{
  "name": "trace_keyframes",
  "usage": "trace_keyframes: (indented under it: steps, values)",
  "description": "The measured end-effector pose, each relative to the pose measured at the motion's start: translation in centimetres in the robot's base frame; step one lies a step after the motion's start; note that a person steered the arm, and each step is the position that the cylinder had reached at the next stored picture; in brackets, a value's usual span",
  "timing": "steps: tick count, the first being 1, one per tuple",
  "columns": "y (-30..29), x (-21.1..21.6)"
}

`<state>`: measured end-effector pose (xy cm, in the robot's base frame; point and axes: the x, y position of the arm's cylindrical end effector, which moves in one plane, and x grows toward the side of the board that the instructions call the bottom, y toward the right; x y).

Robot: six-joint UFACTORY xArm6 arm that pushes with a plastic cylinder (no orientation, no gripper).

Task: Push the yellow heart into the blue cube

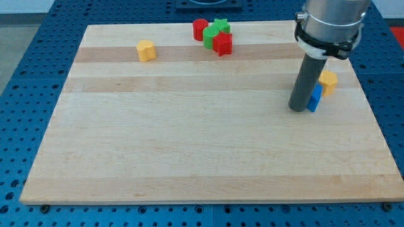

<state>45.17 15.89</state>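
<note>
The yellow heart (146,50) lies near the view's top left of the wooden board (189,145). The blue cube (314,99) lies at the view's right, partly hidden behind my rod. It touches a second yellow block (328,81) just above and to its right. My tip (297,109) rests on the board at the blue cube's front left, far to the right of the yellow heart.
A red cylinder (200,29), a green block (217,33) and a red star-like block (223,44) cluster at the view's top centre. A blue perforated table (25,94) surrounds the board.
</note>
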Motion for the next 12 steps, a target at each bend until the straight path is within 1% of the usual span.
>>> trace_keyframes:
  steps: [1,2,4,5,6,7,8,9,10,11,12]
  values:
    - [-3.7,0.9]
    - [-12.4,1.5]
    - [-25.5,-5.1]
    - [-31.1,-7.3]
    - [-35.2,-10.7]
    - [-37.3,-13.5]
    - [-35.7,-16.9]
    - [-34.4,-19.4]
    - [-30.8,-18.6]
    - [-30.0,-16.3]
    - [-30.0,-14.9]
